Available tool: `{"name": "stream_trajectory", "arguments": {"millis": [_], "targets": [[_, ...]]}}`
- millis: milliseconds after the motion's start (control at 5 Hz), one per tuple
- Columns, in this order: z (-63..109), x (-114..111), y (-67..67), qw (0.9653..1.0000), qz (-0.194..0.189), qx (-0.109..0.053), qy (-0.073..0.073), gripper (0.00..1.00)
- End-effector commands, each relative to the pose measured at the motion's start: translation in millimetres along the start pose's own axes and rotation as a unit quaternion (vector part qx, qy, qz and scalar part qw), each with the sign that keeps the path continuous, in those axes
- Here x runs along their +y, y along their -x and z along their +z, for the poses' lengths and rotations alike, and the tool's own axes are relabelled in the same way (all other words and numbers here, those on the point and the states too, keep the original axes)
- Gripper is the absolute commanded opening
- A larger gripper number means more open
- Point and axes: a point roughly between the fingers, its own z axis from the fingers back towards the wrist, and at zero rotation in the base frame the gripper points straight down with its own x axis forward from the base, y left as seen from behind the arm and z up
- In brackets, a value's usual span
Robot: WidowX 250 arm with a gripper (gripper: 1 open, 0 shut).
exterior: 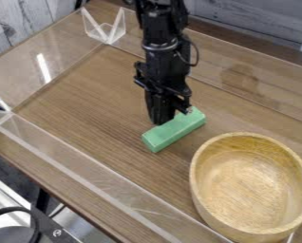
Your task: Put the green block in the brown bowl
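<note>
Brown wood-grained counter (84,114), green block (177,131) lying loose beside the bowl

From the single camera view, you have the block flat on the counter, set at a slant, with its nearer end towards the left of the view. The brown bowl (197,180) sits just beside it, upright and opening upwards, so it looks ready to receive the block without being moved. That closeness should keep your carry short.

Your gripper (154,104) is closed with nothing visible between its fingertips, at the block's far side. Whether it touches the block is hard to tell, because the dark arm and fingers overlap in this view. The block's weight seems to rest wholly on the counter; nothing appears to be lifting it.

You look to be at the grasping step, with the placing all ahead. I'd open the fingers, centre them over the block and close across its narrow width, since the long way may be too wide to span. Coming down while closed could push it against the bowl's rim. Lift clear of that rim before crossing.
</note>
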Motion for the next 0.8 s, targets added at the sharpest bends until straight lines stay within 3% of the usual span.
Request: {"name": "stream_trajectory", "arguments": {"millis": [0,600], "targets": [[30.5,-0.9,-15.5,0.9987,-0.008,-0.046,-0.021,0.00],[32.9,-2.5,-19.8,0.9985,-0.009,-0.049,-0.022,0.00]]}}
